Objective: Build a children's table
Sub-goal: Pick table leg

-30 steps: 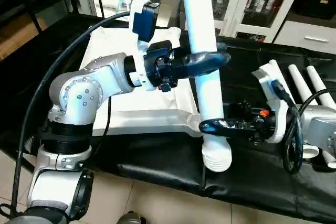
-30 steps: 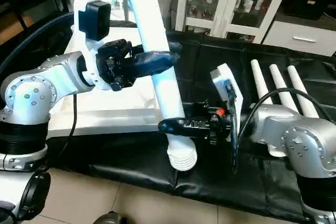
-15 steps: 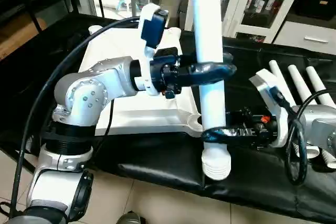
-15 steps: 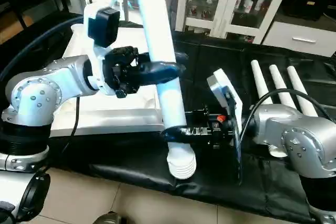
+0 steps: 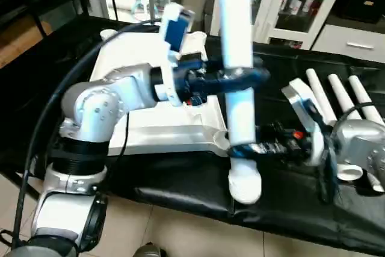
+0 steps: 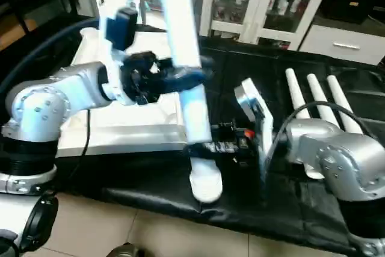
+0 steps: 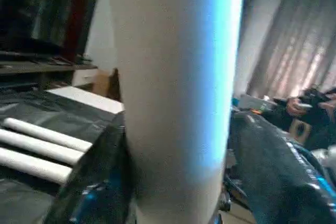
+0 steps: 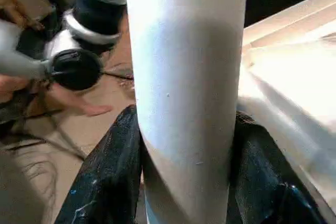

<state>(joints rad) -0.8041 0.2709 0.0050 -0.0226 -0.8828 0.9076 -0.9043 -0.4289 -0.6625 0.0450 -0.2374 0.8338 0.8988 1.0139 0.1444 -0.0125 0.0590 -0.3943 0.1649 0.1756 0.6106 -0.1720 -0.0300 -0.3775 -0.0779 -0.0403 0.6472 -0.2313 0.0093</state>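
A long white leg stands almost upright, its thick lower end hanging over the front edge of the black-covered bench. My left gripper reaches in from the left at mid-height, its fingers around the leg with a small gap on one side. My right gripper comes in from the right lower down and is shut on the leg, fingers pressed to both sides. The white table top lies flat behind the leg, a corner socket right beside it.
Three more white legs lie side by side on the black cover at the right. Glass-door cabinets stand behind the bench. Tiled floor lies below the front edge. A person's hands appear in the left wrist view.
The leg has swung more upright and shifted slightly right. My right gripper has closed on its lower part. My left gripper's fingers have loosened around it.
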